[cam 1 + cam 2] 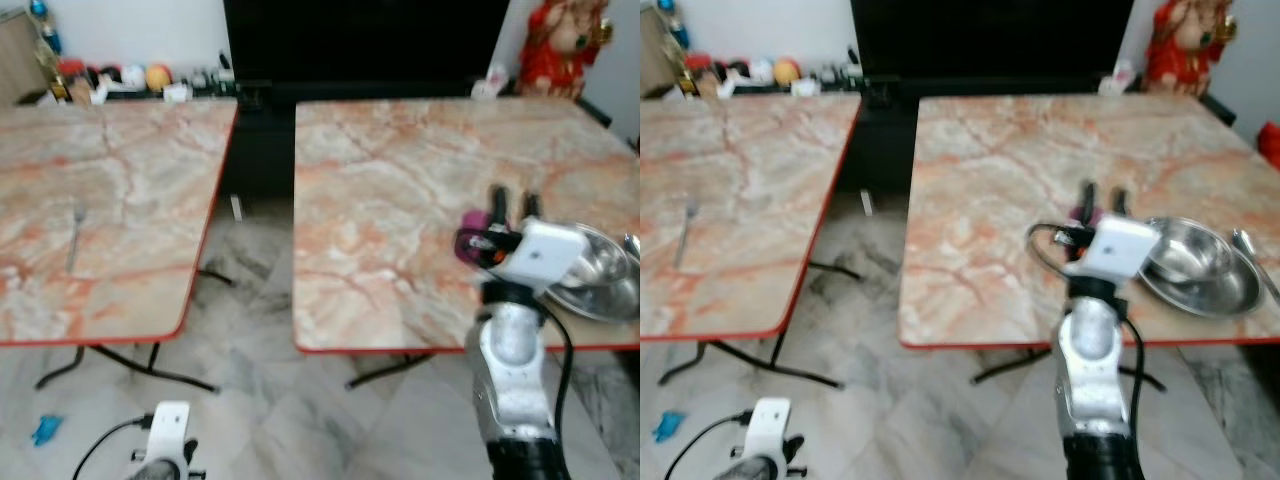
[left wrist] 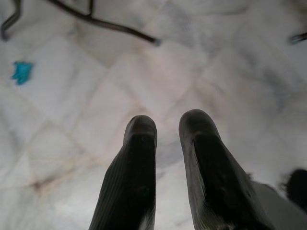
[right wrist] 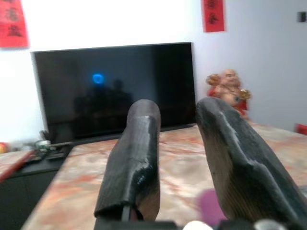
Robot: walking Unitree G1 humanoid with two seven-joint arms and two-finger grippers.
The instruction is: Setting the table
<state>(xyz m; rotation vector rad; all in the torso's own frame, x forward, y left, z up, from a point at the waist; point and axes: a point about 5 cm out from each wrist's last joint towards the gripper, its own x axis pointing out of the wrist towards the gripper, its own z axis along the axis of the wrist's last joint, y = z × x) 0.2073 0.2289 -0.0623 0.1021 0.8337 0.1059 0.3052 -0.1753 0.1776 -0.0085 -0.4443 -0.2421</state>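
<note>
Two marble-patterned, red-edged surfaces stand side by side on a pale tiled floor [image 2: 144, 81], with a dark television [image 3: 115, 86] behind them; a fork [image 1: 75, 235] lies on the left surface [image 1: 120, 190], and a steel bowl [image 1: 1185, 262] with a spoon [image 1: 1248, 250] beside it sits at the right edge of the right surface [image 1: 1020, 170]. At lower right of the frame the right gripper [image 1: 512, 203] is raised over that surface just left of the bowl, jaws apart and empty. At the bottom left the left gripper [image 2: 168, 129] hangs over the floor, jaws slightly apart, holding nothing.
</note>
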